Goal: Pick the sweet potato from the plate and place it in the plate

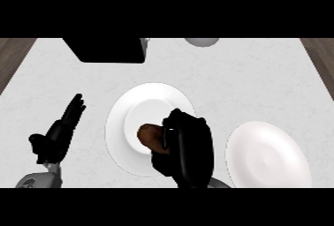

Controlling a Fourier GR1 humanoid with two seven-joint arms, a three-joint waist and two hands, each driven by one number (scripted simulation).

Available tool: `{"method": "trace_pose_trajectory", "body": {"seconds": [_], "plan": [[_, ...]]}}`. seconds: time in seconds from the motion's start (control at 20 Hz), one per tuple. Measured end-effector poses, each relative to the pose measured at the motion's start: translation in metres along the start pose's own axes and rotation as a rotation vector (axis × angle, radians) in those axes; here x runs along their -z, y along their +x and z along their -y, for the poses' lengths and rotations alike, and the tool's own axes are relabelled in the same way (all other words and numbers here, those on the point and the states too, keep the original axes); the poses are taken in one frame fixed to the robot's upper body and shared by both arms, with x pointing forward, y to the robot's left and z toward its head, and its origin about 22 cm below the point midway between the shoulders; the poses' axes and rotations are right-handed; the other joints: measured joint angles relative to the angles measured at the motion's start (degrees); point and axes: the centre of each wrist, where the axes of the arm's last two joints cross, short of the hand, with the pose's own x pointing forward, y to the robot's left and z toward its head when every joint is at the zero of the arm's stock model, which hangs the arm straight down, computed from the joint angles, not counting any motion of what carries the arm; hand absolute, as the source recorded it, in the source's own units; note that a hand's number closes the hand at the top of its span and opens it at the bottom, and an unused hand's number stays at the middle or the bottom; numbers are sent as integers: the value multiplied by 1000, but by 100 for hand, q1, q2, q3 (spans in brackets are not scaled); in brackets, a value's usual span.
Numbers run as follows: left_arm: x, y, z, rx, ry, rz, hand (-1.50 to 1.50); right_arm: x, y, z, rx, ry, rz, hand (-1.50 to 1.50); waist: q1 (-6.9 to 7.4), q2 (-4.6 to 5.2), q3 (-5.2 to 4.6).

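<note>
Nearest, right hand (186, 150) low in the view, over the centre plate (120, 119), fingers curled down round the sweet potato (150, 137). Brown tuber showing only at the hand's left side, the rest hidden under the palm; apparently touching the plate, though lifted or resting cannot be told from this angle. Likely dense and stiff, heavier than its bulk suggests, with a dry, rough skin: little risk of slipping, none of crushing. Rounded and tapered, so prone to roll; best taken across the thick middle, fingers on one flank and thumb on the other, never at a narrow end. Forearm coming up from the lower edge, wrist bent so the palm faces down.

Just right, second white plate (267, 154), near the first but apart from it: presumably the target. Short sideways carry, judged from the layout.

Left, left hand (62, 130) resting beside the centre plate, fingers straight and raised, holding nothing.

Farther back, bare counter (261, 75). At the far edge, a black boxy object (108, 49) and a small grey rounded thing (202, 42), both cut off.
</note>
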Motion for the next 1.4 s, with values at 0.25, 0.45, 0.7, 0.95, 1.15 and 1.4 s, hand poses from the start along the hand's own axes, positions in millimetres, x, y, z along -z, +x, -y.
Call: {"method": "trace_pose_trajectory", "body": {"seconds": [0.25,0.45,0.7,0.95,1.15,1.4], "plan": [[2,3,-4,6,-3,1,0,31,10,-28,15,17,-13,150,43,6,1],[5,6,3,3,-13,4,0,43,7,-40,97,-30,-55,-150,104,15,3],[9,9,7,-2,-21,7,0,56,-3,-60,116,-18,-122,-150,140,24,3],[11,9,8,-5,-20,1,0,62,-6,-63,231,-63,-176,-150,119,21,5],[7,5,1,-1,-6,0,0,61,-12,-61,376,-151,-202,-150,52,9,8],[2,-1,-5,2,16,-6,0,48,-24,-49,572,-223,-245,-150,-65,-6,11]]}}
